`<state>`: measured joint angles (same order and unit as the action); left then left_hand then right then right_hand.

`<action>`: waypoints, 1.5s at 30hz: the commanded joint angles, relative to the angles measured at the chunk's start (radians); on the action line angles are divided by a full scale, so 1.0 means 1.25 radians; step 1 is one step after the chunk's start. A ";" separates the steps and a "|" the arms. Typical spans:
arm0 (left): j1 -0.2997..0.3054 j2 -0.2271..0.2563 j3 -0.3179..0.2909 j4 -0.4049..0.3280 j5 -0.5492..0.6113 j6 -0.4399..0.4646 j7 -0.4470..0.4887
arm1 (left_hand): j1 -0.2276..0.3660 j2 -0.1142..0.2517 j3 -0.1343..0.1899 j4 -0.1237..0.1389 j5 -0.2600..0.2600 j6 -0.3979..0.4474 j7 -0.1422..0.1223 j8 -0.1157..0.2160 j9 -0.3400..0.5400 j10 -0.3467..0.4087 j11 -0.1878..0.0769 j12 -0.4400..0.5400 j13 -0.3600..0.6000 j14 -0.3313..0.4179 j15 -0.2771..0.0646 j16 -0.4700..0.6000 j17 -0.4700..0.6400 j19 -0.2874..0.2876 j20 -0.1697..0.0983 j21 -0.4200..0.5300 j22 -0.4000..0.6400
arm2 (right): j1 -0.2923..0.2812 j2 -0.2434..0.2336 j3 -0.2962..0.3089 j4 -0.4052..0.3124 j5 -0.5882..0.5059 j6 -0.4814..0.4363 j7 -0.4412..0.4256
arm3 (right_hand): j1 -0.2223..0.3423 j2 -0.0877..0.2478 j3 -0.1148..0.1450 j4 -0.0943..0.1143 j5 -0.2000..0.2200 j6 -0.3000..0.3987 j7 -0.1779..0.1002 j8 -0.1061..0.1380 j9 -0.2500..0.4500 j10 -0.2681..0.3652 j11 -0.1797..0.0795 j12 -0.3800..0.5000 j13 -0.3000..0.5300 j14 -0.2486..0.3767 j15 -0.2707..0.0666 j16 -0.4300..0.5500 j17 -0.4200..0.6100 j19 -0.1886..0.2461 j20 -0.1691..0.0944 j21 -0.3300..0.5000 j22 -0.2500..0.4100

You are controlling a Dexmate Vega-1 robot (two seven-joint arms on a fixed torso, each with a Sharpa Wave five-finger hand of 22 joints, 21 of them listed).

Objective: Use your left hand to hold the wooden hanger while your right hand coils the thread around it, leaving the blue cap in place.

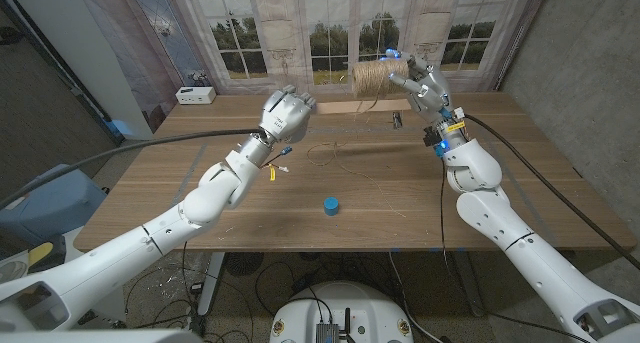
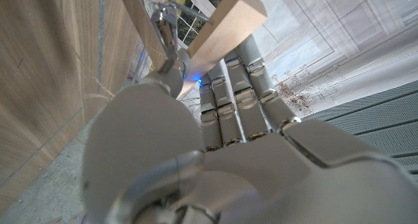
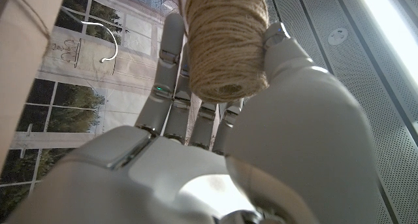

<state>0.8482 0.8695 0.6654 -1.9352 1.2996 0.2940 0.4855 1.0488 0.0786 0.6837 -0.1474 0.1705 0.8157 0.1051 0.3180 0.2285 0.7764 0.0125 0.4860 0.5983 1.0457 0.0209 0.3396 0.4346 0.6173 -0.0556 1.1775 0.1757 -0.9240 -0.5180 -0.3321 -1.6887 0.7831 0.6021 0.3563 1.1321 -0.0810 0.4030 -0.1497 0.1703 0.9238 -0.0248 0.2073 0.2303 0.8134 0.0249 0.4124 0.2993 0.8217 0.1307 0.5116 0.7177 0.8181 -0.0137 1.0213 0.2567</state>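
Your left hand (image 1: 288,111) is raised over the far half of the wooden table (image 1: 400,198), its fingers closed around the wooden hanger (image 2: 225,25). In the left wrist view the hanger's pale bar crosses the fingertips, with its metal clip beside the thumb. From the head view the hanger (image 1: 330,108) reaches from that hand toward the right, close over the table's far edge.

Your right hand (image 1: 425,86) is lifted near the window at the back right and holds the spool of brown thread (image 1: 371,78), pinched between thumb and fingers; the right wrist view shows the wound spool (image 3: 225,44) lying across the fingers with the thumb against its side. A thin strand of thread (image 1: 330,153) loops loosely on the tabletop between the two arms.

The blue cap (image 1: 330,205) stands alone on the table nearer the front edge, well apart from both hands. A small white box (image 1: 195,94) sits at the far left corner.
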 commanded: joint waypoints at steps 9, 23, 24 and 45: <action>0.033 0.019 -0.019 -0.022 -0.025 -0.053 0.028 | 0.032 0.071 0.018 0.011 0.008 0.078 -0.071 0.001 0.139 0.098 -0.090 0.003 0.076 0.164 -0.200 0.003 0.005 -0.003 -0.088 0.005 0.002 | 0.110 0.024 0.016 0.071 0.001 -0.082 -0.086 | 0.189 0.192 0.009 0.006 0.004 0.044 0.032 0.004 0.003 0.059 0.009 0.005 0.059 0.276 -0.288 -0.005 0.004 -0.075 -0.146 0.013 -0.004; 0.045 0.022 -0.029 -0.026 -0.032 -0.074 0.053 | 0.031 0.071 0.019 0.010 0.008 0.079 -0.071 0.000 0.139 0.099 -0.091 0.000 0.078 0.165 -0.200 0.000 0.006 -0.004 -0.088 0.007 0.002 | 0.199 0.004 0.020 0.108 -0.005 -0.196 -0.128 | 0.189 0.192 0.009 0.006 0.004 0.045 0.032 0.004 0.004 0.061 0.010 0.004 0.059 0.278 -0.288 -0.009 0.007 -0.080 -0.145 0.022 -0.010; 0.045 0.022 -0.029 -0.026 -0.029 -0.073 0.054 | 0.031 0.071 0.019 0.010 0.008 0.079 -0.071 0.000 0.139 0.099 -0.090 0.000 0.078 0.165 -0.200 -0.001 0.006 -0.004 -0.088 0.007 0.002 | 0.204 0.004 0.022 0.109 -0.003 -0.207 -0.137 | 0.190 0.192 0.010 0.005 0.004 0.045 0.032 0.003 0.004 0.061 0.010 0.003 0.059 0.278 -0.288 -0.009 0.007 -0.080 -0.145 0.023 -0.010; 0.070 0.013 -0.049 -0.021 -0.047 -0.063 0.154 | 0.030 0.071 0.020 0.010 0.008 0.080 -0.070 -0.002 0.141 0.101 -0.089 -0.004 0.082 0.168 -0.200 -0.005 0.010 -0.007 -0.087 0.012 0.002 | 0.259 -0.012 0.038 0.160 -0.015 -0.347 -0.256 | 0.190 0.192 0.010 0.005 0.004 0.043 0.034 0.002 0.004 0.061 0.011 0.000 0.060 0.280 -0.288 -0.014 0.011 -0.086 -0.145 0.037 -0.018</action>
<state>0.9171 0.8889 0.6184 -1.9592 1.2472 0.2063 0.6198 1.0487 0.0786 0.6878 -0.1516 0.1743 0.8160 0.1051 0.3132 0.2285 0.7833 0.0164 0.4742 0.6131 1.0473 0.0224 0.3330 0.4441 0.6119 -0.0609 1.1850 0.1758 -0.6274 -0.5337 -0.2948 -1.5307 0.7649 0.2498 0.1091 1.1324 -0.0813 0.4029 -0.1496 0.1702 0.9291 -0.0301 0.2073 0.2301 0.8134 0.0249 0.4113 0.2993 0.8217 0.1307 0.4953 0.7255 0.8056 -0.0012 1.0615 0.2321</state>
